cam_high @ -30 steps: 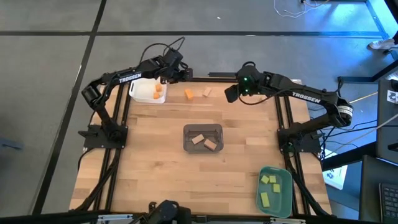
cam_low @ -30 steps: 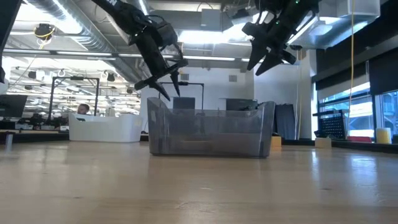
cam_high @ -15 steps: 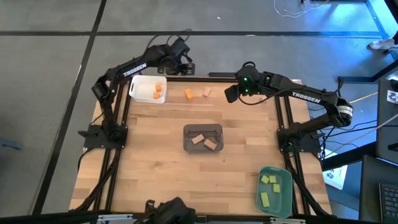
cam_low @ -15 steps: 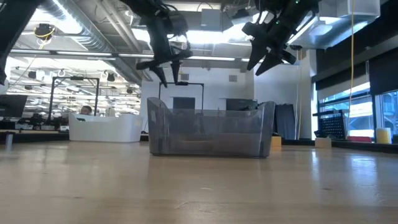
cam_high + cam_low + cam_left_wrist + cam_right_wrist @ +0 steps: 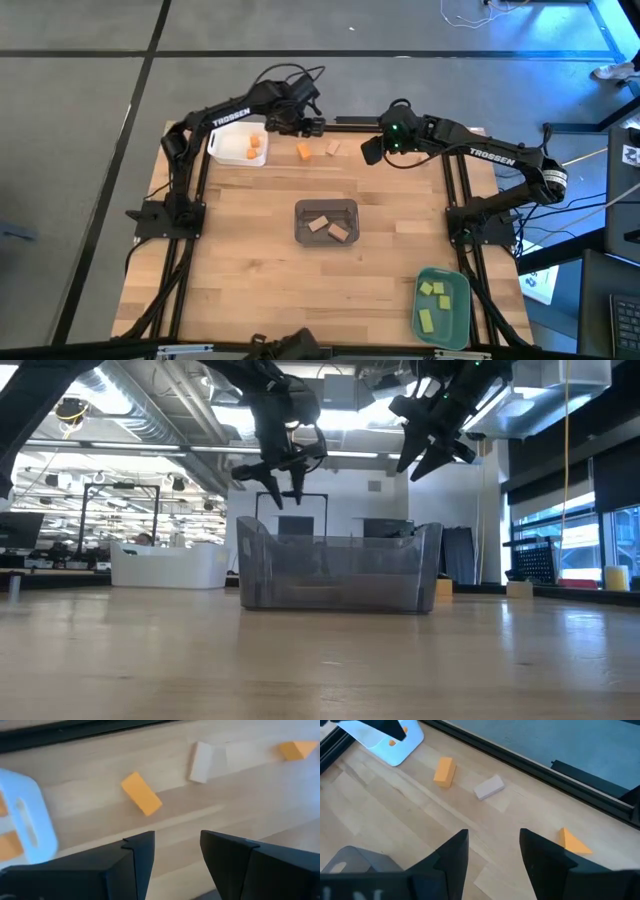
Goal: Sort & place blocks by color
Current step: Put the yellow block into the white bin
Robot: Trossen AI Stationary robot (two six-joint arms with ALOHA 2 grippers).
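White plastic tray has a couple of small orange blocks in it, the grey bin mid-table holds two tan wood blocks, and the teal oval tray has four yellow-green blocks. Just right of the white tray, a loose orange bar and a pale tan bar lie flat on the wooden table, near each other but not touching. The left gripper hangs above the orange bar, the right gripper just right of the tan one, both with fingers spread and empty.

Both grippers raised, parted.

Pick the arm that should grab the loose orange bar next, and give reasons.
Left. The left gripper hangs open beside the orange bar, with the white tray of orange blocks close by. The right gripper is farther away, past the tan block.
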